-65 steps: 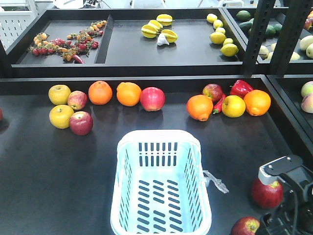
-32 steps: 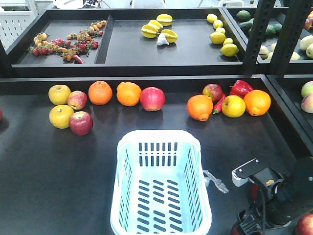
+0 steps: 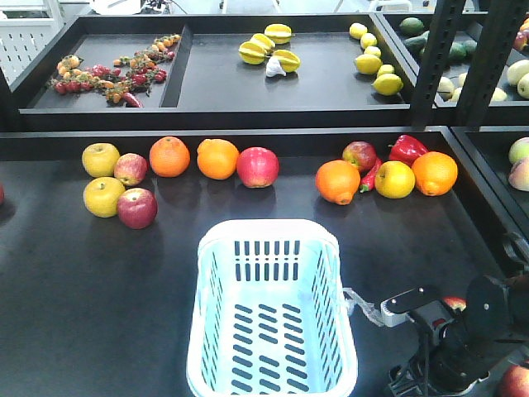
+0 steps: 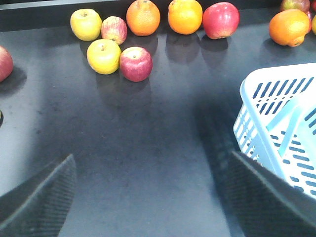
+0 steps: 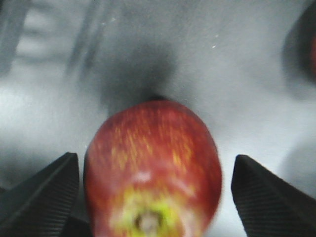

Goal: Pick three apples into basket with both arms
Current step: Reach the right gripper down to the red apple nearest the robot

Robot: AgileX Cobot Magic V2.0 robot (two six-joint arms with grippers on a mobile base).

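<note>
R gripper (image 5: 155,160) stands wide open w/ a red apple (image 5: 153,168) btwn its fingers (image 5: 44,197) — stem end toward the cam, skin streaked yellow. The apple sits on the dark table (image 5: 237,74). A clear gap shows on its right side and a much thinner one on its left, so nothing grips it. Whether the left pad touches the skin, can't tell. In the front view the R arm (image 3: 475,331) is down low at the table's near right corner, just right of the basket (image 3: 273,236). A sliver of red fruit (image 3: 455,303) peeks over the arm, and another red apple (image 3: 517,382) is cut off by the frame's bottom right corner.

L gripper (image 4: 152,158) is also fully spread, holding nothing — it hovers over bare table left of the basket. Further back on the table: a dark red apple (image 4: 136,63) touching a yellow apple (image 4: 103,56), a pinkish apple (image 4: 114,29) just beside a second yellow apple (image 4: 85,23), two oranges (image 4: 143,17), then a bright red apple (image 4: 220,19). All lie well apart from the basket.
</note>
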